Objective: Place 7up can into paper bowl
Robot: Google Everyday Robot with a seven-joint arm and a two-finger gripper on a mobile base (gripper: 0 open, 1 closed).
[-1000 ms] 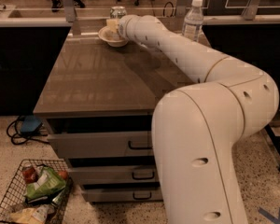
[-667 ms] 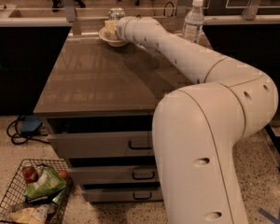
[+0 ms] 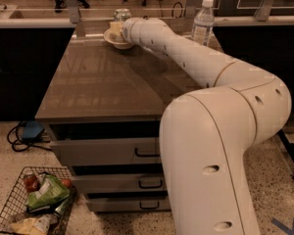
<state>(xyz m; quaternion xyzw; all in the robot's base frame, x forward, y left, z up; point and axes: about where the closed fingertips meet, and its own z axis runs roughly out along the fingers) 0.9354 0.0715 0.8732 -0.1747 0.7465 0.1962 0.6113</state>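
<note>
The paper bowl [image 3: 112, 39] sits at the far end of the brown table [image 3: 103, 82], cream and shallow, partly covered by my arm. The 7up can [image 3: 121, 14] shows only its silver top and a bit of green side, right above and behind the bowl, next to my wrist. My gripper [image 3: 116, 30] is at the end of the long white arm, over the bowl and against the can. Most of the gripper is hidden behind the wrist. I cannot tell if the can is in the bowl or held.
A clear plastic bottle [image 3: 202, 22] with a white cap stands at the table's far right. Drawers [image 3: 108, 153] face me below the tabletop. A wire basket [image 3: 32, 204] with packets lies on the floor at lower left. Cables lie on the floor at left.
</note>
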